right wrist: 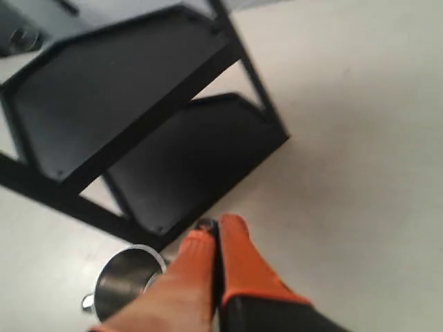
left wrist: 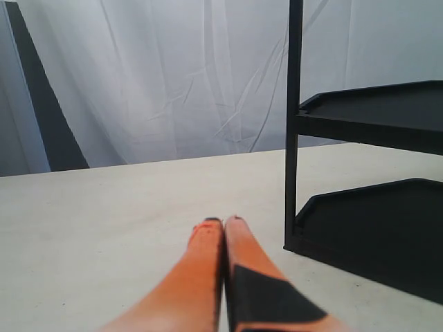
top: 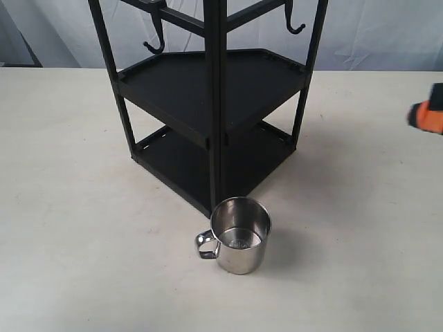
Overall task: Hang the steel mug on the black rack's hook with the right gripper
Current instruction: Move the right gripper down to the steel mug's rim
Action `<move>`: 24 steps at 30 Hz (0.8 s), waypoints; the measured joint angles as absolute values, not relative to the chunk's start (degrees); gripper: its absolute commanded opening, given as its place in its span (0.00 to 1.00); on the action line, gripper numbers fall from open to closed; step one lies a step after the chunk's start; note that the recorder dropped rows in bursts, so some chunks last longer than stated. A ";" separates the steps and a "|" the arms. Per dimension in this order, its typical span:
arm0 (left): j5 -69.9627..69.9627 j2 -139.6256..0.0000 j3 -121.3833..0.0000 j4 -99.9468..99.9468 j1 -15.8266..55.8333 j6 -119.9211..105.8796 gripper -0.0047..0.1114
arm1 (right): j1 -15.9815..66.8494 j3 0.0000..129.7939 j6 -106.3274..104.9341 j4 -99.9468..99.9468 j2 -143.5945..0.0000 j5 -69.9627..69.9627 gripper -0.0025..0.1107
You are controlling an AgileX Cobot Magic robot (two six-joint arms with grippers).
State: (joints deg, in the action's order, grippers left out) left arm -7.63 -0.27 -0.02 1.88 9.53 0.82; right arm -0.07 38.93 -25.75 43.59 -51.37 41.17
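The steel mug [top: 239, 235] stands upright on the table just in front of the black rack [top: 208, 104], its looped handle [top: 205, 245] turned left. Two hooks [top: 155, 43] [top: 295, 24] hang from the rack's upper crossbars. My right gripper [top: 428, 114] shows only as an orange and black tip at the right edge, well away from the mug. Its wrist view has the orange fingers [right wrist: 219, 225] pressed together above the table, empty, with the mug [right wrist: 124, 282] beside them. The left gripper [left wrist: 223, 221] is shut and empty well off to the left of the rack.
The rack's two flat tray shelves [top: 214, 86] [top: 208, 162] stand at the table's middle back. A white cloth backdrop [left wrist: 159, 76] hangs behind the table. Bare tabletop [top: 360, 228] lies to the mug's right and left.
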 measured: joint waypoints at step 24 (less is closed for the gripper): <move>-7.63 -0.27 -0.02 1.88 9.53 0.82 0.05 | 30.14 55.00 -6.25 21.07 -94.08 44.65 0.42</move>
